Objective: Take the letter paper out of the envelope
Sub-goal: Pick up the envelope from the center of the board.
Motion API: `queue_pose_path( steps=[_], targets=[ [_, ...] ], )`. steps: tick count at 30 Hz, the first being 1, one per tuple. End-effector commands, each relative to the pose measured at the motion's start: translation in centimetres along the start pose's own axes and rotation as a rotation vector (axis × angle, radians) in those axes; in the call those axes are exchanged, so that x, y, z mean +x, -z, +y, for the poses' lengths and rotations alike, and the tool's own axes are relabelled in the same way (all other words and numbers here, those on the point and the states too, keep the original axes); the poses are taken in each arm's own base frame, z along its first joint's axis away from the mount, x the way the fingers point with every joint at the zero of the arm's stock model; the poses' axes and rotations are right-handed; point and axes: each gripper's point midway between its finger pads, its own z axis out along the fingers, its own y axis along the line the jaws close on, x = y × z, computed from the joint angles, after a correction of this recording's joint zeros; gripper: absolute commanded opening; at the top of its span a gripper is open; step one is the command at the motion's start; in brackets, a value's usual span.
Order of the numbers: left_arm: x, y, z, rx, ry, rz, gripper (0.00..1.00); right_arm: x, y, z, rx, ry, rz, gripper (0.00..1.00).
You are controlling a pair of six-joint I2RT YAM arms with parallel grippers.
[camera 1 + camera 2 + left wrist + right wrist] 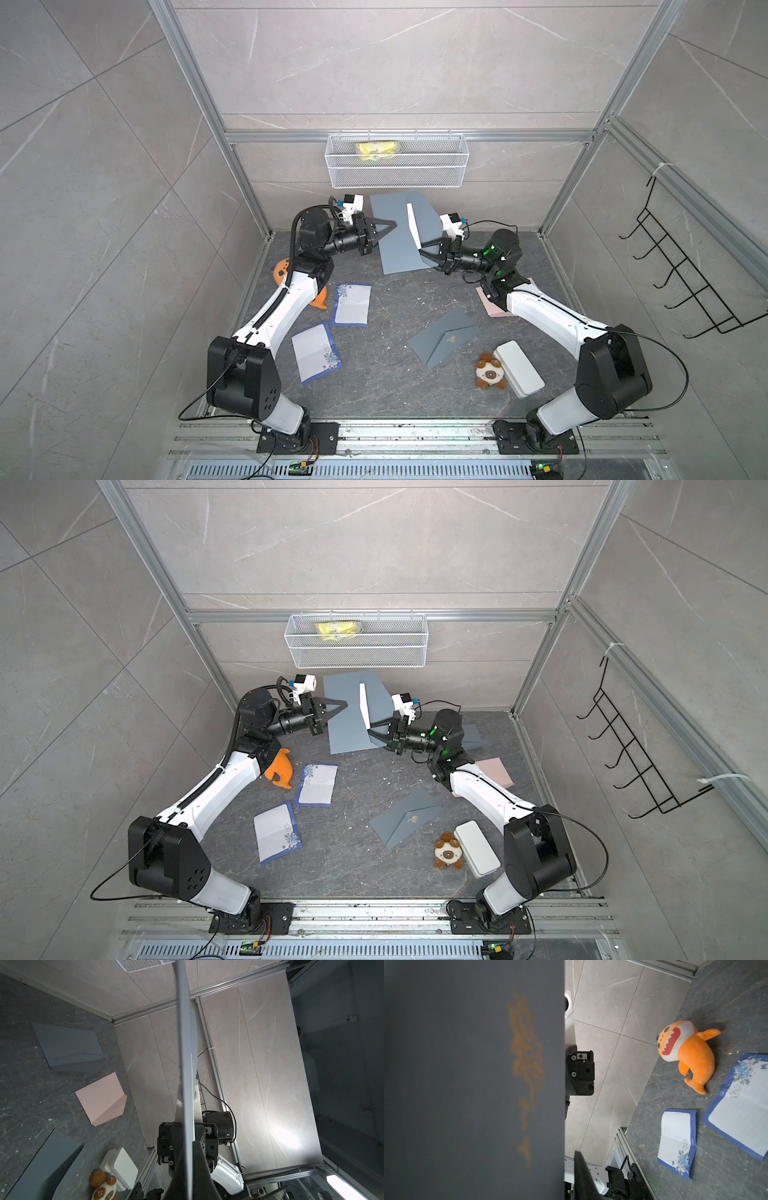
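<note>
- Grey envelope hangs above the far end of the desk, clamped in the closed left gripper.
- White letter paper pokes from its opening.
- The right gripper has its jaws nearly together at the paper's lower corner; I cannot tell whether it is actually pinching.
- Best: catch the paper alone and draw it straight out, with the left gripper firm.

Nothing here can be read with certainty. The gold print on the grey envelope is blurred, and the writing on the letter sheets is too small.
</note>
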Motion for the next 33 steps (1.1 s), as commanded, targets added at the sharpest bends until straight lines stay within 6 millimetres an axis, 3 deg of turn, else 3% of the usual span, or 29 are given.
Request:
queue_pose_path(
  steps=[1,7,11,14,18,21,26,30,33],
  targets=[
    [0.3,-0.3,-1.9,0.046,-0.065,0.025,0.0,0.1,-0.6,0.9,-0.022,0.017,0.024,0.11],
    [0.3,-0.4,-1.6,0.036,-0.064,0.027,0.0,-0.1,-0.6,0.9,-0.021,0.015,0.014,0.0],
    [0.3,-0.5,-1.4,0.025,-0.064,0.03,0.0,0.0,-0.4,0.9,-0.014,0.016,0.004,0.0],
    [0.4,-0.5,-1.0,0.012,-0.058,0.032,0.18,0.1,-0.3,0.5,0.015,0.018,-0.005,0.0],
    [0.5,-0.2,-0.2,-0.045,-0.058,0.019,0.65,0.0,0.8,-1.3,0.153,0.047,-0.04,0.0],
    [0.6,0.8,1.5,-0.191,-0.06,-0.015,0.79,-0.1,2.8,-3.5,0.379,0.11,-0.076,0.0],
    [0.1,3.5,3.9,-0.466,-0.054,-0.099,0.78,-1.0,8.4,-6.3,0.857,0.26,-0.157,0.0],
    [-0.7,3.0,2.1,-0.433,-0.013,-0.123,0.74,-1.8,10.7,-5.9,0.976,0.385,-0.205,0.0],
    [-1.0,2.0,0.8,-0.409,0.016,-0.113,0.64,-2.3,11.7,-5.6,1.018,0.456,-0.235,0.0]
  ],
)
